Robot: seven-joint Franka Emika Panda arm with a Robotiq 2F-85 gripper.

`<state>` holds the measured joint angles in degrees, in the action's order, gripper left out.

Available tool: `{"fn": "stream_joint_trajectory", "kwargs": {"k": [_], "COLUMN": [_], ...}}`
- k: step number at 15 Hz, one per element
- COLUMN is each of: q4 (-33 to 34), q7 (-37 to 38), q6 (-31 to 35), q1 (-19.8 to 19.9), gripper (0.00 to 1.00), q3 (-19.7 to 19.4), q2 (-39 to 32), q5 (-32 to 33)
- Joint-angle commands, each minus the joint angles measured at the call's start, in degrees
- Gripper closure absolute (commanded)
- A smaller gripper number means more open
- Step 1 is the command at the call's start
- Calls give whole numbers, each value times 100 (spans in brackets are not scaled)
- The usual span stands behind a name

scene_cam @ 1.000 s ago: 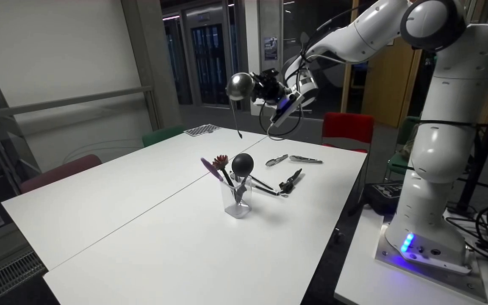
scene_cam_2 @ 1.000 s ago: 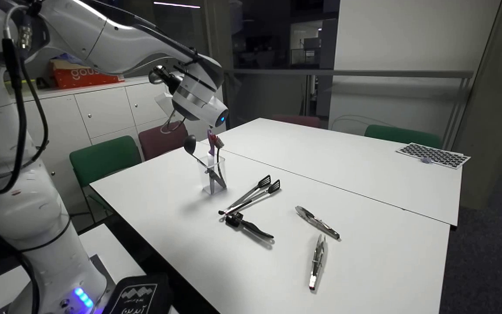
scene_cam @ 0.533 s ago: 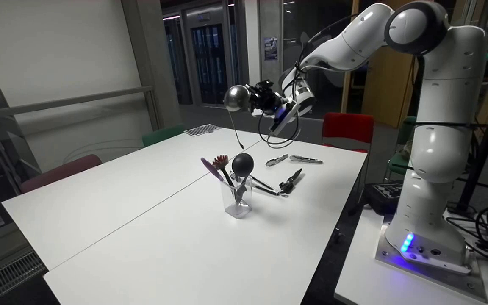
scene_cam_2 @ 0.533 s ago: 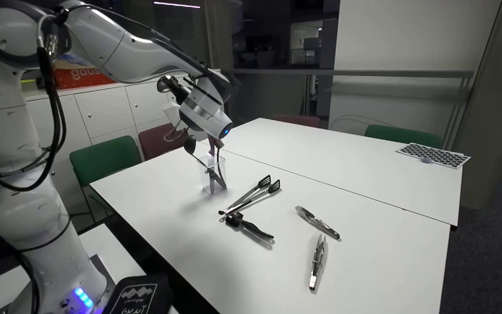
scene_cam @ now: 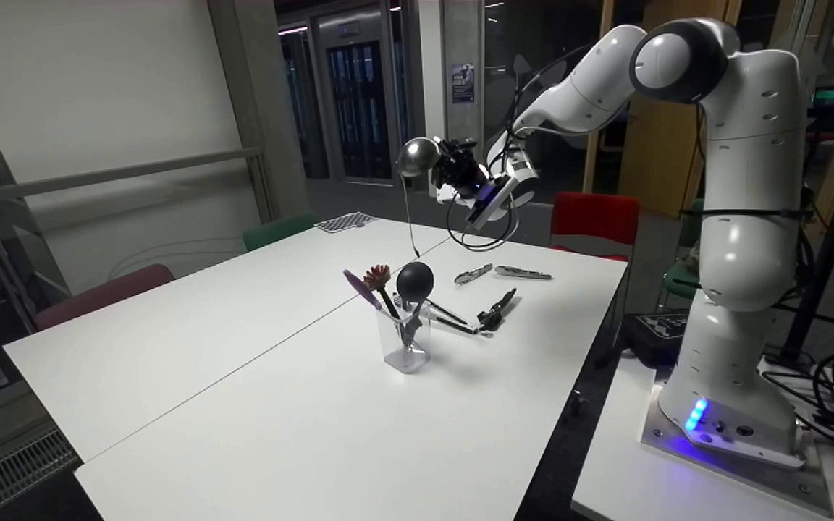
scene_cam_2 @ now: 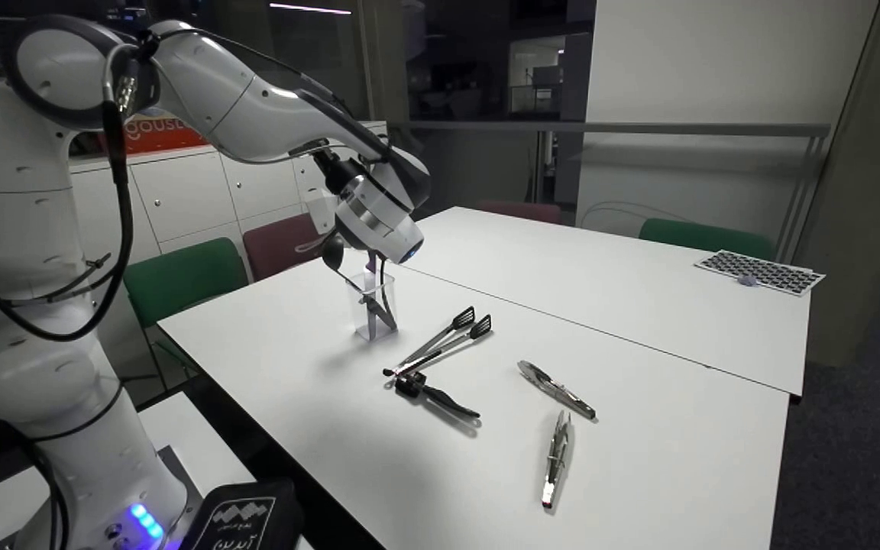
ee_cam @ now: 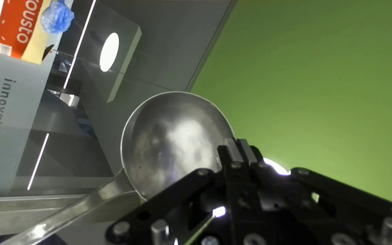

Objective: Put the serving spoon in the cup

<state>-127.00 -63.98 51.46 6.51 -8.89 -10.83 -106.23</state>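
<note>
The serving spoon (scene_cam: 419, 157) hangs in the air, its silvery bowl uppermost and its slim handle pointing down to a dark tip. My gripper (ee_cam: 237, 144) is shut on the edge of the bowl; in the wrist view the fingers are nearly together, with the bowl to their left and the handle running to the lower left. Below stands the see-through cup (scene_cam: 392, 339), upright on the table and apart from the handle. A black ladle (scene_cam: 415, 281), a reddish-brown brush (scene_cam: 376, 278) and a purple utensil (scene_cam: 361, 288) lean in it. An exterior view hides the spoon behind the arm (scene_cam_2: 379, 210).
On the white table (scene_cam_2: 616, 458) lie a spatula-ended tool (scene_cam_2: 440, 345), a black-handled tool (scene_cam_2: 436, 397) and two metal tongs (scene_cam_2: 556, 389). A patterned sheet (scene_cam_2: 761, 273) is at the far end. Chairs, including a red chair (scene_cam: 595, 221), stand around the edges.
The arm has leaned forward and its hand has sunk, carrying the spoon; the handle tip hangs lower. In an exterior view the hand moved right and down, and the bowl went out of sight.
</note>
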Motion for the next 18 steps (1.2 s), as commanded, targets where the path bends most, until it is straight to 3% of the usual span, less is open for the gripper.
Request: {"fn": "stream_joint_trajectory", "kwargs": {"k": [1,7,14,18], "q4": [426,836,1052,1232], "q7": [430,833,785,915], "q6": [-675,-734,-521,-600], "q1": [250,337,-45,-93], "gripper": [100,100,100,100], "q3": [-14,37,140,201], "q2": [-668,-1470,-1192,-1381], "q5": [-160,-223,111,36]}}
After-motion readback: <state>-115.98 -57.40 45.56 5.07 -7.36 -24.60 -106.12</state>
